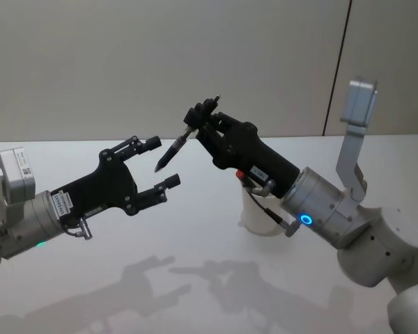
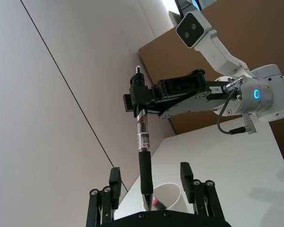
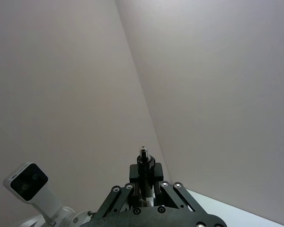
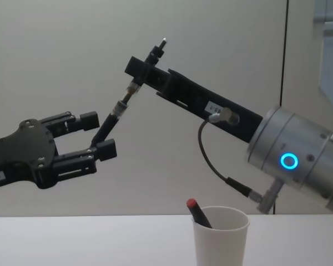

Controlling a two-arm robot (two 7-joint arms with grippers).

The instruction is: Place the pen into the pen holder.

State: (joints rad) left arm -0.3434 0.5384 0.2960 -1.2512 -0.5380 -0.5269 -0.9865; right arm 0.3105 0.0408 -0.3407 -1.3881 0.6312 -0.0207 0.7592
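Observation:
My right gripper [image 1: 197, 120] is shut on the upper end of a black pen [image 1: 173, 149], held high above the table. The pen slants down to the left, and its tip sits between the fingers of my open left gripper [image 1: 163, 163] without touching them. In the chest view the pen [image 4: 116, 112] reaches from the right gripper [image 4: 142, 70] into the left gripper [image 4: 98, 134]. The pen holder [image 4: 221, 239], a white paper cup, stands on the table below the right arm. In the left wrist view the pen [image 2: 143, 151] hangs between the left fingers [image 2: 114, 182], above the pen holder [image 2: 169, 195].
A red-capped pen [image 4: 193, 206] leans inside the cup. The white table [image 1: 195, 278] lies far below both grippers. A plain wall stands behind. In the head view the right forearm covers part of the cup [image 1: 259, 217].

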